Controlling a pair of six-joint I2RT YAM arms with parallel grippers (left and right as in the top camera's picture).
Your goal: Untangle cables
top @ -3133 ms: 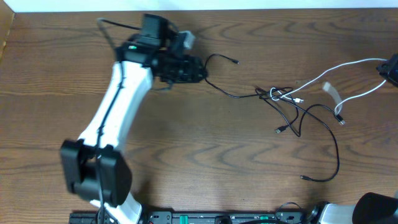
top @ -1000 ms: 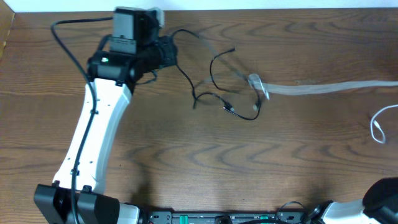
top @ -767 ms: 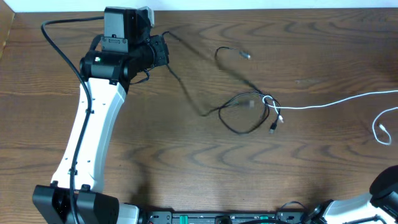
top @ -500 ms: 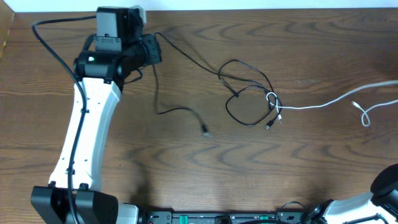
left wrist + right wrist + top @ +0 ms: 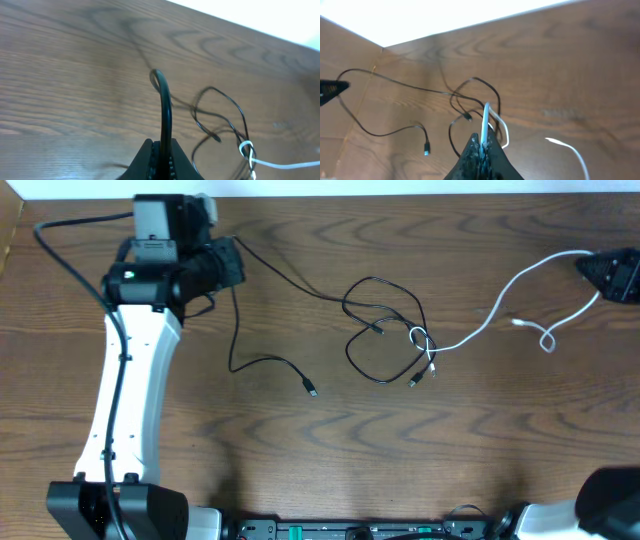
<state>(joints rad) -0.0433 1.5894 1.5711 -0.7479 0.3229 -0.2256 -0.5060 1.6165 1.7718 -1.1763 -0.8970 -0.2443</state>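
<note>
While the left claw [image 5: 161, 147] is squeezing shut on a thin black cable [image 5: 165, 107], the right claw [image 5: 481, 142] is pinching shut on the white cable [image 5: 485, 120]. Both claws are sitting far apart over the brown worktop [image 5: 300, 470]. A messy tangle [image 5: 420, 343] of cables is lying between them, well away from each claw. From the left claw, one part of the black cable is running off to the tangle. The other part is dropping down beside that claw and curling across the worktop, and its small plug [image 5: 312, 391] is lying loose. From the right claw, the white cable is running to the tangle and looping around the black ones there. Its loose end is curling near the right claw.
</note>
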